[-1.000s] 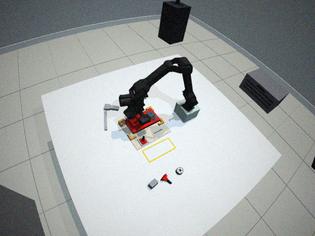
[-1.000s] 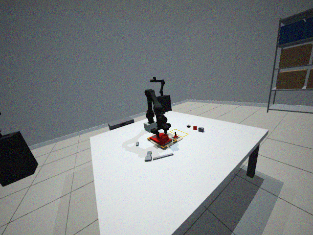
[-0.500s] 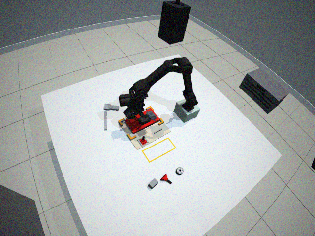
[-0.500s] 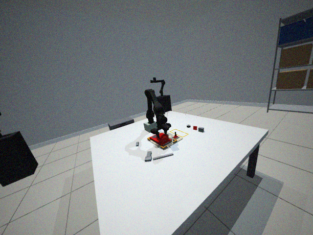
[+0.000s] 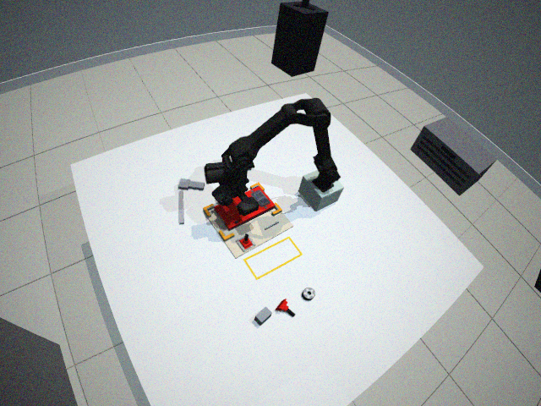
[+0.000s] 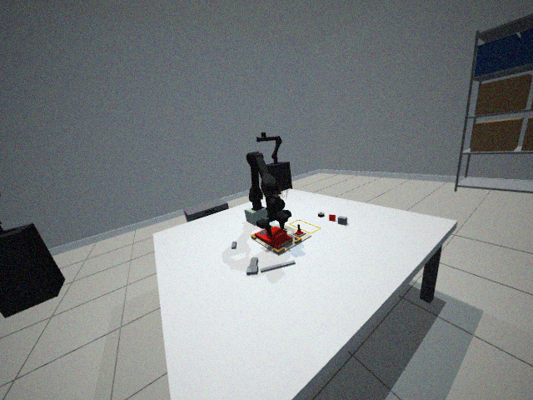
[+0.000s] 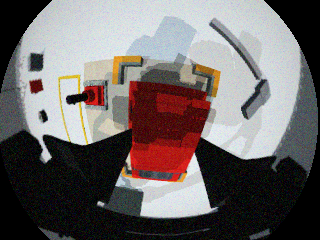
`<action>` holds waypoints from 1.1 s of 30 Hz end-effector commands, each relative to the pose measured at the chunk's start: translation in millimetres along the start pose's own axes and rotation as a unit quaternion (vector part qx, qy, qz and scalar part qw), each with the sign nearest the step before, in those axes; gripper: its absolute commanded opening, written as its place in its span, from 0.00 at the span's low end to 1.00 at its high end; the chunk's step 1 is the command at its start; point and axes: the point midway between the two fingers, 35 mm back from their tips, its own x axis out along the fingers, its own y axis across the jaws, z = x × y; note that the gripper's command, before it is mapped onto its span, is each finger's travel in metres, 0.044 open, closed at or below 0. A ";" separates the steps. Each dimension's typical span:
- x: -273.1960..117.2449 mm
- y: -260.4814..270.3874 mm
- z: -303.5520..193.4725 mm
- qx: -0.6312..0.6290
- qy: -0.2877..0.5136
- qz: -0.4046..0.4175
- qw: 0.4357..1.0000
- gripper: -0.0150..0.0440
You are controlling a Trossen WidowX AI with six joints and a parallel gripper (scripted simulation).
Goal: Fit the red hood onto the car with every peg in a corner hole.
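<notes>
The red hood [image 5: 227,214] [image 6: 275,235] [image 7: 167,117] is over the deck of the car chassis [image 5: 261,197] [image 7: 157,175], inside the jig's orange corner brackets. My gripper [image 5: 236,201] [image 6: 276,228] [image 7: 164,135] is shut on the hood, with a finger on either side of it. The hood looks about level and lined up with the chassis. The engine block, the pegs and the corner holes are hidden under the hood and the fingers. I cannot tell whether the hood touches the deck or whether any peg is in a hole.
The jig board [image 5: 284,222] [image 7: 95,70] also bears a red piece with a black peg [image 5: 246,241] [image 6: 298,232] [image 7: 92,95]. A yellow outline [image 5: 250,268] lies beside it. A grey block [image 5: 263,315], a red part [image 5: 284,305] and a ring [image 5: 307,295] lie farther off. Grey bars [image 5: 181,207] [image 6: 277,266] lie opposite.
</notes>
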 end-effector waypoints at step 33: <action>11.6 0.0 -0.4 -0.001 0.000 0.000 1.000 0.43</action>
